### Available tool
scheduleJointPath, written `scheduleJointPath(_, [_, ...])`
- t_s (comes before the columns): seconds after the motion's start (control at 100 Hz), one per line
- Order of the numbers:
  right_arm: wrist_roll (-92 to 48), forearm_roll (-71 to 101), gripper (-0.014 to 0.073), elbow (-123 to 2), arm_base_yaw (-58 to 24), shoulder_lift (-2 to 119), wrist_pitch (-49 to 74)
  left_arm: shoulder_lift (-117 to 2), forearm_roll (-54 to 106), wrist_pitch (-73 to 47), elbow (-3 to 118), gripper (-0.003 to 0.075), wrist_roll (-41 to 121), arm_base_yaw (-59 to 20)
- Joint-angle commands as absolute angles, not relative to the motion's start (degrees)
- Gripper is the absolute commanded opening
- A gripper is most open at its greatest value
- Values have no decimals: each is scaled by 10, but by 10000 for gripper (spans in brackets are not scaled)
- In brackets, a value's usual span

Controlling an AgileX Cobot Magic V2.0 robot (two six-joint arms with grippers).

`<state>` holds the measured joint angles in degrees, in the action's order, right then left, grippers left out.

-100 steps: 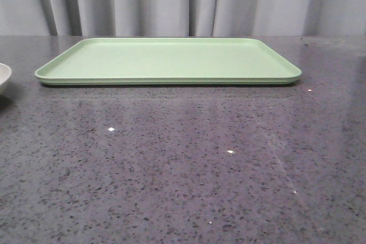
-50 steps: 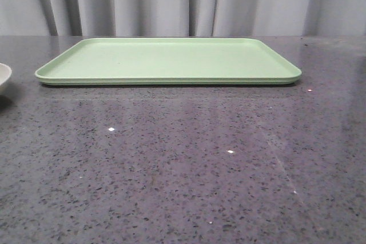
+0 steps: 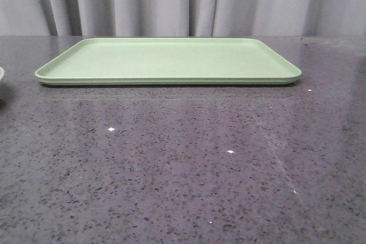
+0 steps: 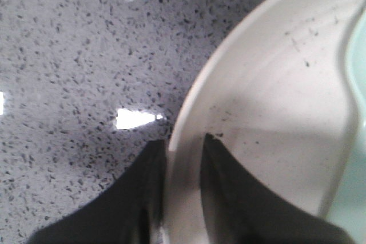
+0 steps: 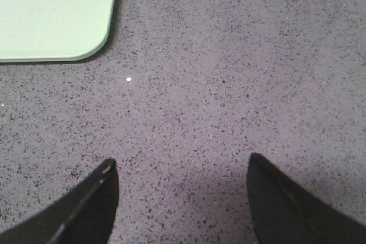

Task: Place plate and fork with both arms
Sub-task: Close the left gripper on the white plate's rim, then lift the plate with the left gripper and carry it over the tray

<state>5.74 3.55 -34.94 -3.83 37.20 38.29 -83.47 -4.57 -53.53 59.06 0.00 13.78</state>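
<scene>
The cream plate [image 4: 274,95] with faint dark speckles fills much of the left wrist view. My left gripper [image 4: 184,140] is closing on its rim, with one dark finger outside and one inside. In the front view only a sliver of the plate [image 3: 1,74] shows at the far left edge, and neither gripper is in that view. My right gripper [image 5: 180,159] is open and empty above bare table, a little way from the green tray's corner [image 5: 51,10]. The yellow fork is out of view.
The flat light-green tray [image 3: 171,58] lies across the back middle of the grey speckled table [image 3: 183,164]. A pale blue-green object [image 4: 357,84] lies in the plate at the edge of the left wrist view. Grey curtains hang behind the table.
In the front view the plate has slid further left, so less of it shows at the edge than before. The tray has not moved.
</scene>
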Motion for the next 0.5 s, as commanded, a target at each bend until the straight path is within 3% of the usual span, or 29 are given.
scheduleJointPath(0.0, [56,30,489,-371,-35,374,347,-822,-49,-527,605,44,0,139])
scheduleJointPath(0.09, [56,30,489,-371,-35,374,347,-822,-40,-527,605,-22,3,139])
scheduleJointPath(0.49, [56,31,489,-371,-35,374,350,-822,99,-559,605,-20,102,152])
